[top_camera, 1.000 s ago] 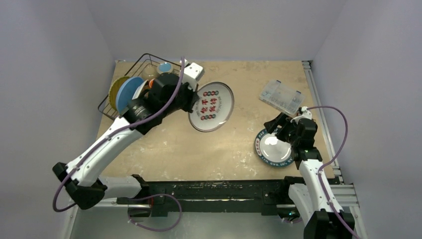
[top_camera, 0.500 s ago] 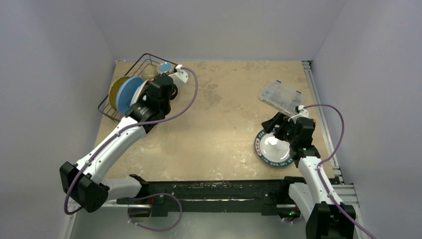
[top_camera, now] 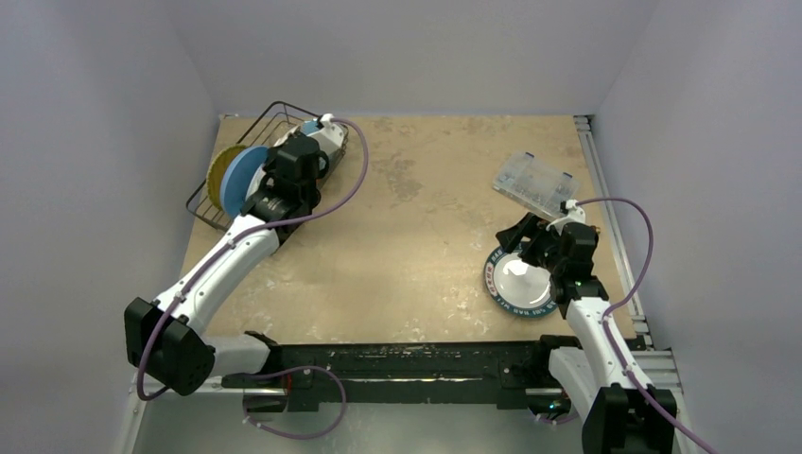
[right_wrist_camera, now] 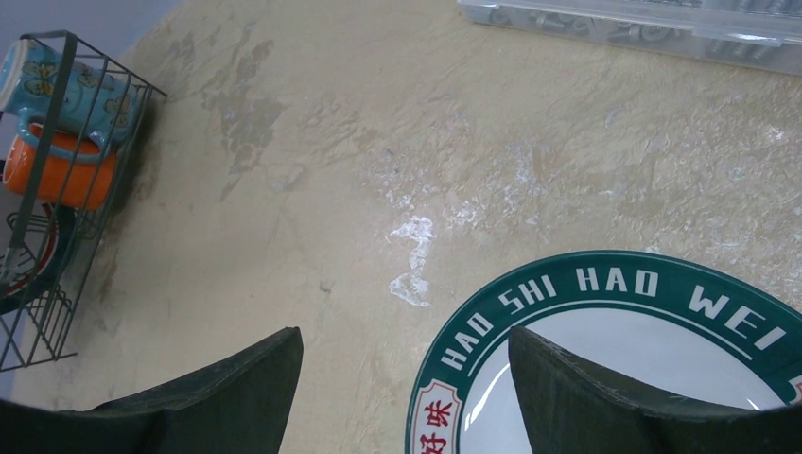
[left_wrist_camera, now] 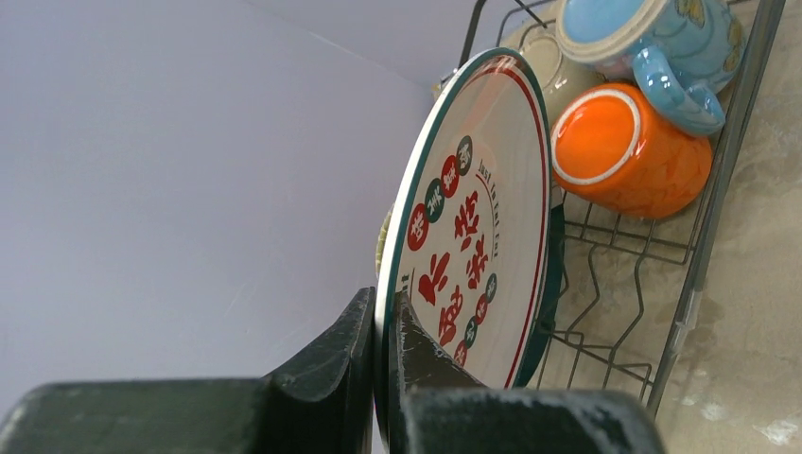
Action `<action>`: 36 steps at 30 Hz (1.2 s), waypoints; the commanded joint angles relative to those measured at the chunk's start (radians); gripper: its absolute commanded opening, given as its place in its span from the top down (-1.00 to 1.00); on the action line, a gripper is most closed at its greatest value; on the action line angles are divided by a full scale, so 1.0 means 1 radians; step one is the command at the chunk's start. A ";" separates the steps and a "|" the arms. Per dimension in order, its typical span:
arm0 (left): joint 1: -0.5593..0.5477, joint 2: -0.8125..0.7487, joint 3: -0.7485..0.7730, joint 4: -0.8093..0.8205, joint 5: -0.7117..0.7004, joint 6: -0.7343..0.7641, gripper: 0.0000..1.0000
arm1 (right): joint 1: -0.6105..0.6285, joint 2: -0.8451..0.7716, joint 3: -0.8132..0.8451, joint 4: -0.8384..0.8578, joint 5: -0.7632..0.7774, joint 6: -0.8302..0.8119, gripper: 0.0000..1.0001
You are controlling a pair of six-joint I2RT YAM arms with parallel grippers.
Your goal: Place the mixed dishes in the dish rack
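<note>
The rectangular black wire dish rack stands on the beige table and serves as the reference for all positions below. The left pincer is over the rack, closed narrowly on the rim of the round white plate with red dots and red characters. This plate stands on edge inside the rack; the frames do not show whether its lower edge rests on the wires. In the same rack, just beside the plate's printed face, the orange cup lies on its side. The blue mug lies against it toward the rack's end. The cream cup sits behind them, partly hidden by the plate. At the opposite end of the rack, the plain blue round plate and the yellow woven round plate stand on edge side by side. The white round plate with the teal lettered rim lies flat on the table, well apart from the rack on its right. The right pincer is spread wide above the rack-side rim of this plate; contact cannot be determined. The clear plastic compartment box lies well to the right of the rack, beyond the flat plate.
</note>
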 commanded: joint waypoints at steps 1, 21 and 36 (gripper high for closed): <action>0.032 -0.006 -0.048 0.088 -0.042 0.001 1.00 | 0.007 -0.011 -0.004 0.049 -0.028 -0.016 -0.61; 0.120 -0.041 -0.128 0.182 -0.004 0.082 1.00 | 0.015 -0.007 -0.006 0.060 -0.039 -0.018 -0.61; 0.134 -0.069 -0.144 0.262 -0.015 0.147 1.00 | 0.023 0.007 -0.005 0.060 -0.040 -0.018 -0.61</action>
